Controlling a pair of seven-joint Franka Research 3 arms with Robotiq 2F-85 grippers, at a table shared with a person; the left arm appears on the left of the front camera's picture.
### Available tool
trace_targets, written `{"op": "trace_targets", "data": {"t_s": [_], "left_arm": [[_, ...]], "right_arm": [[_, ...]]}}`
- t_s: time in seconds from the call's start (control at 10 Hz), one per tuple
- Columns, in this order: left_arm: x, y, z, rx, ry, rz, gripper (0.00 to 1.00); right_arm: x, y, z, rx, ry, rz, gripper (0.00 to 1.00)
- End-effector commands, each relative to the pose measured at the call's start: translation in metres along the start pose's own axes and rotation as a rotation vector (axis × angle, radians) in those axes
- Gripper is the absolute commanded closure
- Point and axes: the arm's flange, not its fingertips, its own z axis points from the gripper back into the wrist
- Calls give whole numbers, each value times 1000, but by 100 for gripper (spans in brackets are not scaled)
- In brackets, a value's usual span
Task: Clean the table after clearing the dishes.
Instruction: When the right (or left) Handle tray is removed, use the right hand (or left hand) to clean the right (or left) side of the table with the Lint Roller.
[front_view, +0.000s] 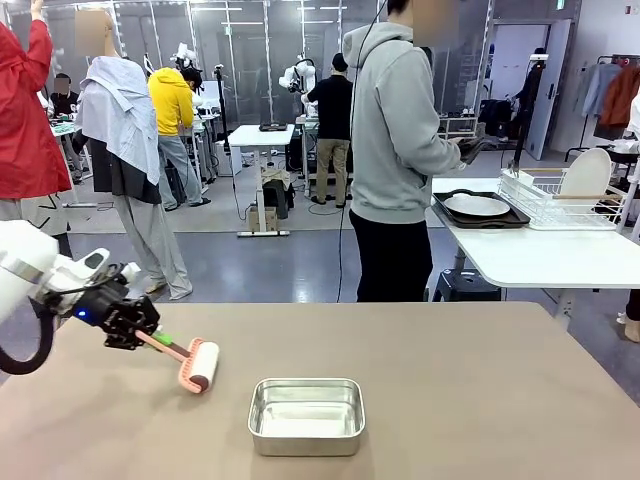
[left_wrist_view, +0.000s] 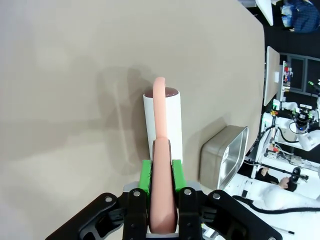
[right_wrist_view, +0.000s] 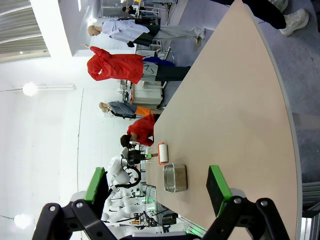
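Steel pan (front_view: 306, 415) sits beside the left tool (front_view: 148, 338), clamped on a lint roller (front_view: 197, 364) angled down-right onto the table (front_view: 480, 400).

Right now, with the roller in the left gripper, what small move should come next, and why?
Probably roll it forward across the bare top. The left gripper is shut on the pink handle of the lint roller, whose white drum rests on the table left of the steel pan. The plates already sit on the side table by the person, so wiping seems due.
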Motion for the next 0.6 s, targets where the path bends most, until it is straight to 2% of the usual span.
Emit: {"op": "trace_targets", "data": {"t_s": [0.0, 0.1, 0.4, 0.5], "left_arm": [[-6, 37, 23, 90, 6, -22, 80], [-9, 51, 39, 136, 5, -18, 80], [-27, 75, 94, 147, -12, -62, 80], [-34, 82, 111, 191, -25, -59, 80]], "right_arm": [[-4, 3, 2, -9, 12, 10, 0], [-4, 3, 2, -9, 12, 10, 0], [-4, 3, 2, -9, 12, 10, 0], [-4, 3, 2, -9, 12, 10, 0]]}}
